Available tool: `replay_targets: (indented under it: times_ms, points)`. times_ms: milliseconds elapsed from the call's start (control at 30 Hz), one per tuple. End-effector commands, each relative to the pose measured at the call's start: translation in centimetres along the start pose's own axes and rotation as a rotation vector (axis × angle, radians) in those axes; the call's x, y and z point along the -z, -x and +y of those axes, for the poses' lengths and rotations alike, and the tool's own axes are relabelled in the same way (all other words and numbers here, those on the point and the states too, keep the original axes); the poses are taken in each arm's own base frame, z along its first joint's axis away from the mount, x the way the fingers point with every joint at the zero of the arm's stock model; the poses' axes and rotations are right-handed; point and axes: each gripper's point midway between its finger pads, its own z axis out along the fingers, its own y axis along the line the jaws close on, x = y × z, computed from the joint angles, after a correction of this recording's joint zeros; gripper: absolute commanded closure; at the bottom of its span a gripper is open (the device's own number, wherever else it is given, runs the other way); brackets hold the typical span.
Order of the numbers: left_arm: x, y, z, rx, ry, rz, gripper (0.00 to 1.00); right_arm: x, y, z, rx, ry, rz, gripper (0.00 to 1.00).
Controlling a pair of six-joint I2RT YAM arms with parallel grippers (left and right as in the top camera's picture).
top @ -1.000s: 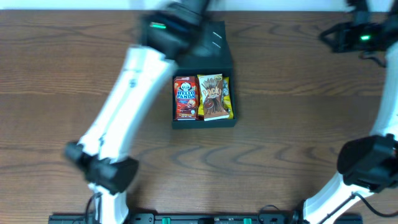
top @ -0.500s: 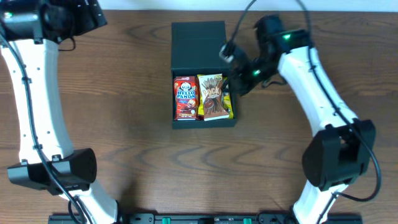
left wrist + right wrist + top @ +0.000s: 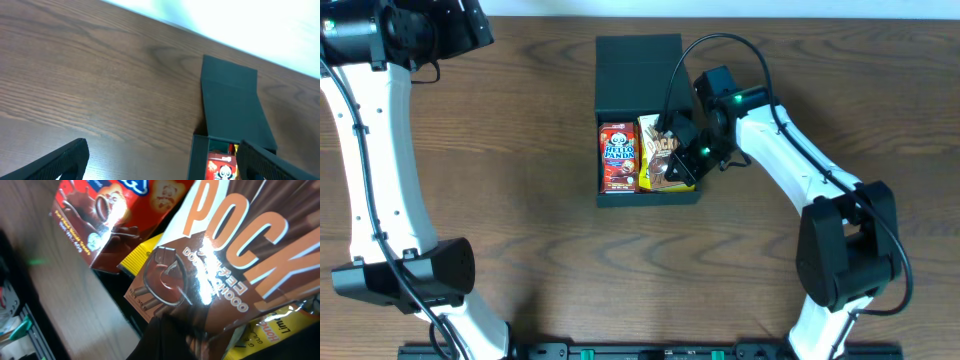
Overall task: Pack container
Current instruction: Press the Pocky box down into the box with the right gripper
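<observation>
Changed since half a second ago: right fingers (image 3: 684, 140), then by right wall of container (image 3: 648, 197), now low over brown Pocky packet (image 3: 657, 168). Not changed: left arm, up in far left corner.

Left fingers (image 3: 64, 159) spread wide, holding nothing. Right fingers closed.

Container near back middle of tabletop (image 3: 520, 220), lid (image 3: 638, 70) flipped back. Inside: red Hello Panda box (image 3: 618, 157) on left, Pocky packet just beside it, yellow packet (image 3: 137, 261) peeking out from under Pocky packet.
</observation>
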Motion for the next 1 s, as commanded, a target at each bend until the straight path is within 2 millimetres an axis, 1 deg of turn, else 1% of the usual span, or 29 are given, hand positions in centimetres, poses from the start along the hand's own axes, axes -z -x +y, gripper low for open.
replay_targets:
  times_ms: [0,67,133,167,200,267,367,400,467,500,667,733,800,900,967]
  points:
    - [-0.1,-0.2,-0.3,-0.027,-0.022,0.012,0.05,-0.1,-0.1,-0.6,-0.018,-0.037,0.001,0.99]
    - [-0.1,-0.3,-0.3,-0.026,-0.022,0.016,0.05,-0.1,0.2,-0.4,-0.017,-0.028,-0.008,0.99]
    - [-0.1,-0.4,-0.3,-0.026,-0.023,0.02,0.05,0.4,0.8,0.4,-0.01,0.009,-0.033,0.99]
    - [-0.1,-0.4,-0.3,-0.029,-0.022,0.022,0.05,1.0,1.5,1.0,-0.004,0.036,-0.055,0.99]
    - [-0.1,-0.5,-0.3,-0.029,-0.021,0.024,0.05,2.0,2.6,1.8,0.011,0.067,-0.094,0.99]
    - [-0.1,-0.6,-0.3,-0.028,-0.021,0.028,0.05,3.5,4.3,2.6,0.043,0.083,-0.15,0.99]
    - [-0.1,-0.8,-0.2,-0.026,-0.019,0.039,0.05,5.1,6.5,2.3,0.088,0.054,-0.225,0.99]
    - [-0.1,-1.0,-0.2,-0.025,-0.017,0.045,0.05,5.3,6.9,2.1,0.097,0.047,-0.242,0.99]
    - [-0.1,-1.3,-0.1,-0.022,-0.015,0.058,0.05,5.0,7.4,1.6,0.105,0.041,-0.256,0.99]
    - [-0.1,-1.6,-0.1,-0.02,-0.013,0.068,0.05,4.5,7.2,1.1,0.096,0.033,-0.242,0.99]
    - [-0.1,-1.8,0.0,-0.018,-0.011,0.077,0.05,1.0,5.1,-0.6,0.031,0.045,-0.123,0.99]
    - [-0.1,-1.8,-0.1,-0.018,-0.012,0.077,0.05,-0.8,4.2,-1.5,-0.005,0.057,-0.072,0.99]
    - [-0.1,-1.8,-0.1,-0.018,-0.012,0.077,0.05,-1.7,3.7,-2.2,-0.023,0.055,-0.048,0.99]
    - [-0.1,-1.8,-0.1,-0.018,-0.012,0.077,0.05,-1.7,3.5,-3.1,-0.028,0.021,-0.04,0.99]
    - [-0.1,-1.7,-0.1,-0.018,-0.012,0.076,0.05,-0.9,4.0,-3.4,-0.027,0.011,-0.061,0.99]
